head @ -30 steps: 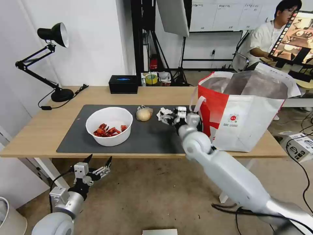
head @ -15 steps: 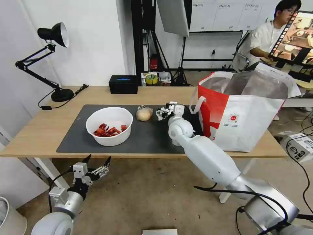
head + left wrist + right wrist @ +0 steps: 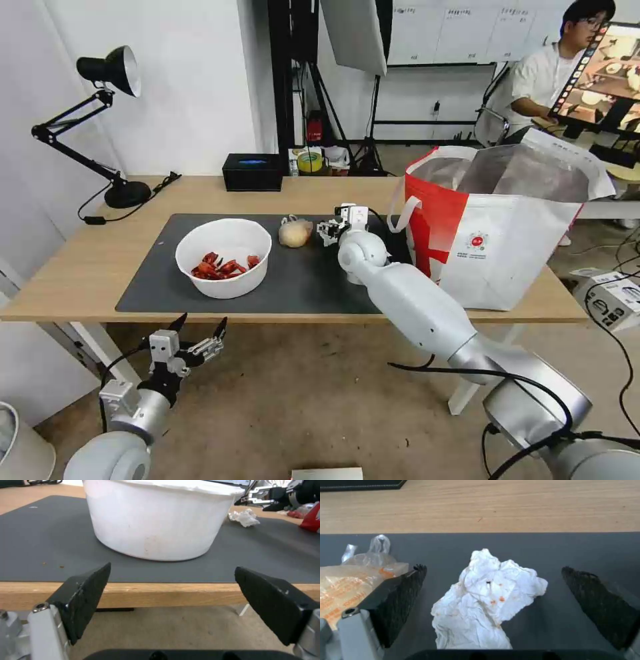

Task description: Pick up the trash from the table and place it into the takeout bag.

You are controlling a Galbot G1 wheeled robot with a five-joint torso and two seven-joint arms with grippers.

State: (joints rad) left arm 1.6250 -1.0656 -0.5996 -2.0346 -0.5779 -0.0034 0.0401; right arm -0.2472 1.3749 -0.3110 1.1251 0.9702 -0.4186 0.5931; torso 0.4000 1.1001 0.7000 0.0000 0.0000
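On the table, a dark grey mat carries the trash. A white bowl of red shell scraps stands at the mat's left, with a beige plastic-wrapped lump to its right. My right gripper hovers open just above the crumpled white tissue, its black fingers astride the tissue and apart from it, the lump beside one finger. The white and red takeout bag stands open at the table's right end. My left gripper is held open in front of the table's front edge, facing the bowl.
A black tissue box sits at the table's back edge and a black desk lamp stands on its back left corner. A small cardboard box lies on the floor at the right. The lump and the tissue lie between bowl and bag.
My right arm has swung left, away from the bag's side, and brought its gripper over the tissue. The left arm has not moved.
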